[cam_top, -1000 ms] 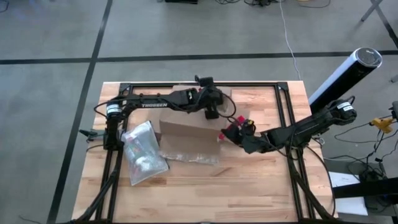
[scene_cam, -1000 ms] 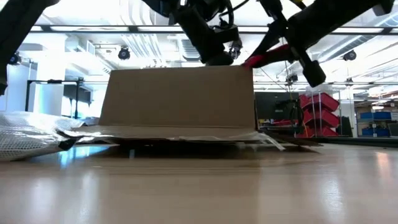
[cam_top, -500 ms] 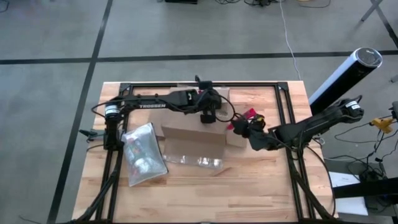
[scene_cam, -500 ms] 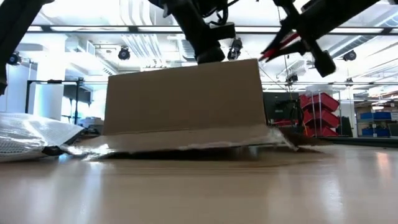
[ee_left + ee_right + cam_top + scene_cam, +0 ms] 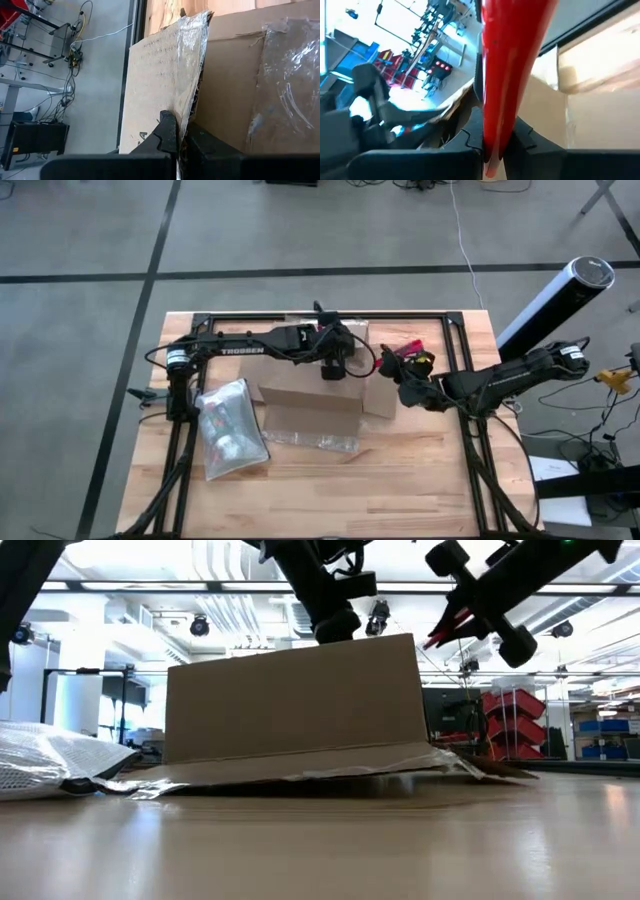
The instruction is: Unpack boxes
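High view: left pincer point(image 5: 334, 367) pinches box point(image 5: 312, 393).

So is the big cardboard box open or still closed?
Open. One flap of the box stands up, pinched by the left gripper, and another flap lies flat on the table.

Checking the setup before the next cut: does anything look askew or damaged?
The cardboard box sits tilted, one flap pinched by the left gripper, torn clear tape trailing along its bottom edge. The right gripper holds the red knife off the box.
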